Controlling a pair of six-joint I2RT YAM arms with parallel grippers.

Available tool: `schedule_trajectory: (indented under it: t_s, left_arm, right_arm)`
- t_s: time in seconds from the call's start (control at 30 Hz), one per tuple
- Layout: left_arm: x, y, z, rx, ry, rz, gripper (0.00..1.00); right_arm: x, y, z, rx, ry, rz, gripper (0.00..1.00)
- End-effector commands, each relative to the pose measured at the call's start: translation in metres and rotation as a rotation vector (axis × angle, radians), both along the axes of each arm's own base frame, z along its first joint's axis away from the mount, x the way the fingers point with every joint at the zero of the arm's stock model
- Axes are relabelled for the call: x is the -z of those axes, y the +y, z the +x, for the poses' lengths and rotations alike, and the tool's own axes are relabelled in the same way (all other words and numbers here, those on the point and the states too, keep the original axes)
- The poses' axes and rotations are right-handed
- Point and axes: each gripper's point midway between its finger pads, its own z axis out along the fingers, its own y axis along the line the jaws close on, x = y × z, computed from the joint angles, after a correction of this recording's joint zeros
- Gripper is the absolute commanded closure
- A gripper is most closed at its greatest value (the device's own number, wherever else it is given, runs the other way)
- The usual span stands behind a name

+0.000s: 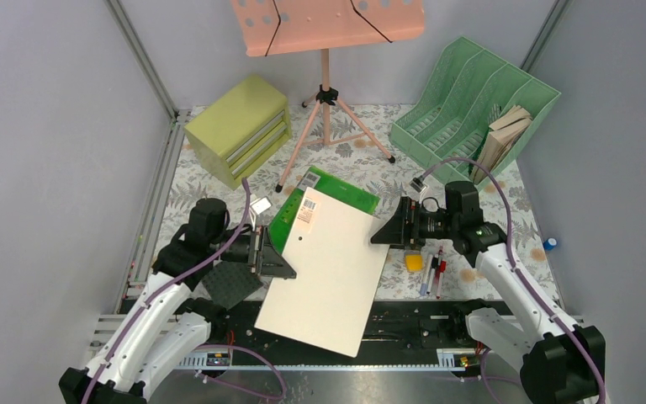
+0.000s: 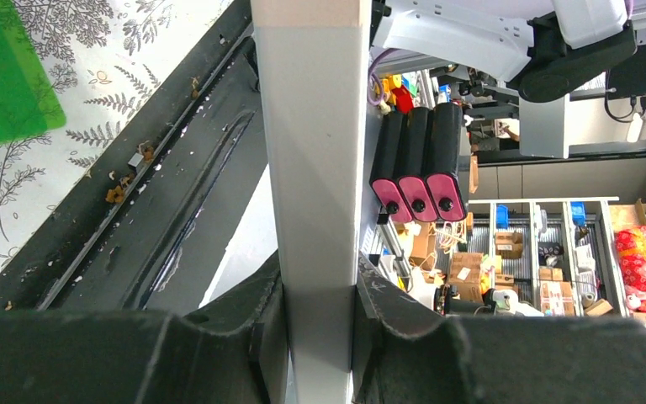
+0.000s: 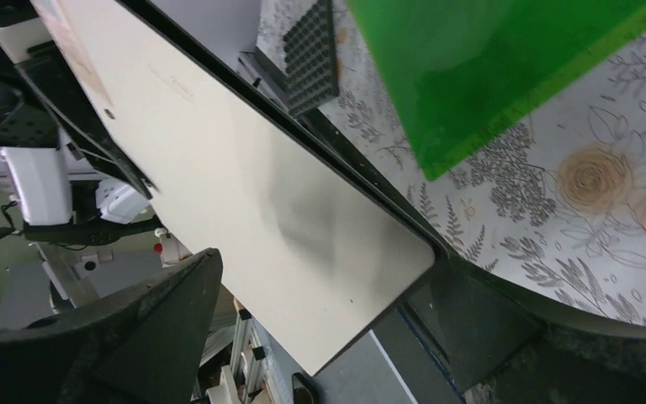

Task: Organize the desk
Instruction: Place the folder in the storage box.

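Sorting is judged partly done. The left pincer [image 1: 276, 252] is clamped on the left edge of a cream board [image 1: 328, 269], which is raised at a slant over a green folder [image 1: 336, 192]. The right pincer [image 1: 384, 231] stands wide open at the board's right edge, gripping nothing. A mint file rack [image 1: 471, 97] at the far right already holds papers. Board, folder, loose pens [image 1: 433, 269] and a yellow item [image 1: 414, 262] are not yet stowed. The leaf-printed worktop [image 1: 362, 143], edged with metal rails, spans the cell between plain grey walls. It carries an olive cabinet [image 1: 240, 126] and a pink music stand [image 1: 328, 25].
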Motion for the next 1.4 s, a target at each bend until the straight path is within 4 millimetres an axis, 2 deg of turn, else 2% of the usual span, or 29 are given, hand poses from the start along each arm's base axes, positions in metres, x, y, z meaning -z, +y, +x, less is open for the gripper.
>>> schedule_trajectory:
  t_s: [0.0,0.13,0.27,0.57,0.8,0.87,1.0,1.23,1.33,1.37]
  left_arm:
    - [-0.021,-0.003,-0.005,0.065,-0.081,-0.093,0.97]
    - [-0.014,-0.003,-0.002,0.057,-0.072,-0.080,0.97]
    - [-0.009,-0.004,0.003,0.043,-0.073,-0.063,0.97]
    - [0.011,0.002,0.010,0.020,-0.090,0.052,0.99]
    - [0.023,0.004,0.013,0.010,-0.093,0.093,1.00]
    - [0.025,0.005,0.013,0.006,-0.093,0.100,1.00]
    - [0.027,0.006,0.013,0.003,-0.094,0.104,0.99]
    - [0.031,0.006,0.012,0.000,-0.090,0.112,0.94]
    - [0.030,0.007,0.014,-0.012,-0.103,0.121,0.83]
    - [0.029,0.007,0.015,-0.017,-0.110,0.121,0.77]
  right_arm:
    - [-0.032,0.012,0.001,-0.038,-0.065,0.172,0.01]
    - [-0.051,0.017,-0.005,-0.072,-0.088,0.282,0.04]
    - [-0.065,0.016,-0.016,-0.098,-0.116,0.328,0.14]
    - [-0.086,0.011,-0.040,-0.157,-0.218,0.351,0.17]
    - [-0.098,0.010,-0.043,-0.155,-0.234,0.343,0.22]
    - [-0.101,0.010,-0.044,-0.153,-0.239,0.343,0.27]
    - [-0.106,0.009,-0.046,-0.152,-0.254,0.345,0.42]
    - [-0.102,0.009,-0.046,-0.143,-0.255,0.333,0.85]
    - [-0.101,0.008,-0.044,-0.133,-0.255,0.329,0.99]
    - [-0.100,0.008,-0.044,-0.132,-0.256,0.326,1.00]
